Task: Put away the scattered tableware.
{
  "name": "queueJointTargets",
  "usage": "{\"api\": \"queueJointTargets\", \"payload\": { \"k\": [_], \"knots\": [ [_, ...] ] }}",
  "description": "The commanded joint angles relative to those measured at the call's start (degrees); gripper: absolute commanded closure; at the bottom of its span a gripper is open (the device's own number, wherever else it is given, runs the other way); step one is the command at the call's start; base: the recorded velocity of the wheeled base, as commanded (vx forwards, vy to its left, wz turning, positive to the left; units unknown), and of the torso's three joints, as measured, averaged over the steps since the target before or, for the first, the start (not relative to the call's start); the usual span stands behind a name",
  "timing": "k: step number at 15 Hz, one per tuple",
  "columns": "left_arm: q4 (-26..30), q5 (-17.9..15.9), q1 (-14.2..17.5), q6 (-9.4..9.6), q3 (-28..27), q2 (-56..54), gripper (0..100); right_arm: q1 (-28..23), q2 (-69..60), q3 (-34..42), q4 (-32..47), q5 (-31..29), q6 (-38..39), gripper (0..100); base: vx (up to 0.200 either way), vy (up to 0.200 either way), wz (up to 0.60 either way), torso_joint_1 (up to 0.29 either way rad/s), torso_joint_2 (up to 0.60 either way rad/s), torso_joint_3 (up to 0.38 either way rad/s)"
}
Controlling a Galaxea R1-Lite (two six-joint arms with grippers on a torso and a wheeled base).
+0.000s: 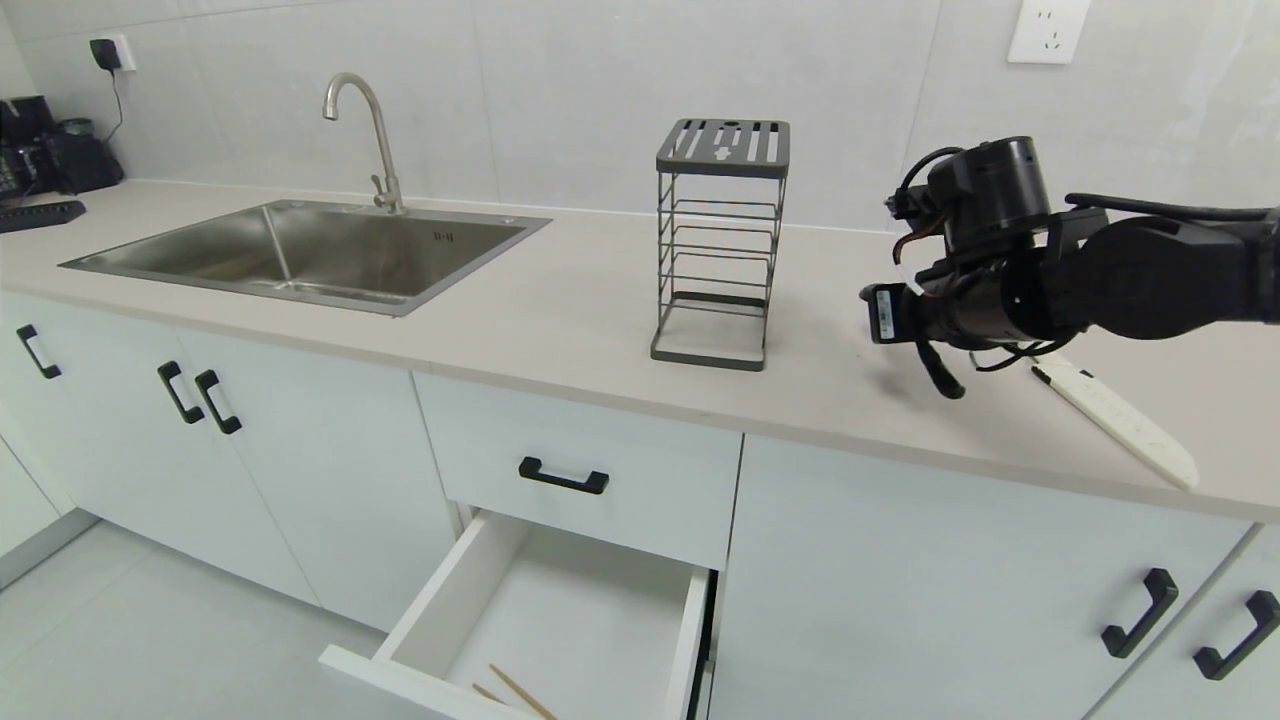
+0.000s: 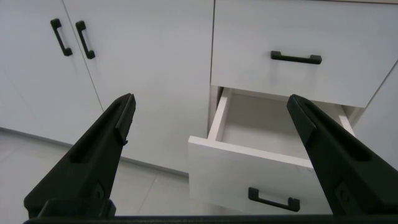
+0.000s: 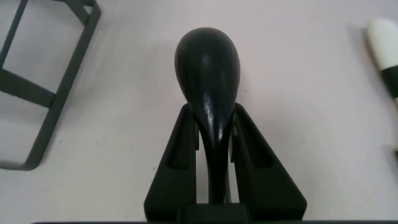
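Observation:
My right gripper [image 1: 925, 345] hovers over the counter right of the dark wire rack [image 1: 720, 245], shut on a black spoon [image 1: 942, 377]. In the right wrist view the spoon's bowl [image 3: 208, 65] sticks out past the fingers [image 3: 180, 140], just above the countertop, with the rack's base [image 3: 46, 87] to one side. A white knife [image 1: 1115, 415] lies on the counter just right of that gripper; its end [image 3: 385, 50] shows in the right wrist view. My left gripper [image 2: 211, 155] is open, low in front of the open drawer [image 2: 267, 134], which holds wooden chopsticks [image 1: 515, 688].
A steel sink [image 1: 300, 250] with a tap [image 1: 365, 130] is set into the counter at the left. Closed cabinet doors with black handles [image 1: 200, 400] flank the open drawer [image 1: 560, 620]. A closed drawer [image 1: 565, 475] sits right above it.

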Motion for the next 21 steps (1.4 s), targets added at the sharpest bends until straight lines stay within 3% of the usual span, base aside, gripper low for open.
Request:
{"api": "queueJointTargets", "payload": {
  "k": [1,3,5,9,16,21],
  "knots": [
    [0.0,0.0,0.0,-0.02,0.0,0.1,0,-2.6,-0.1,-0.9,0.1,3.0,-4.1,100,0.000,0.000,0.00,0.000,0.00,0.000],
    [0.0,0.0,0.0,-0.02,0.0,0.1,0,-1.7,-0.1,0.7,0.2,6.1,-6.3,100,0.000,0.000,0.00,0.000,0.00,0.000],
    [0.0,0.0,0.0,-0.02,0.0,0.1,0,-0.2,0.1,3.3,0.1,12.8,-8.1,100,0.000,0.000,0.00,0.000,0.00,0.000],
    [0.0,0.0,0.0,-0.02,0.0,0.1,0,-2.6,0.3,4.9,0.1,19.3,-18.0,100,0.000,0.000,0.00,0.000,0.00,0.000],
    [0.0,0.0,0.0,-0.02,0.0,0.1,0,-4.1,-4.1,6.0,-5.5,25.1,-22.3,100,0.000,0.000,0.00,0.000,0.00,0.000],
    [0.0,0.0,0.0,-0.02,0.0,0.1,0,0.2,-11.3,20.2,-7.7,28.2,-22.5,100,0.000,0.000,0.00,0.000,0.00,0.000]
  ]
}}
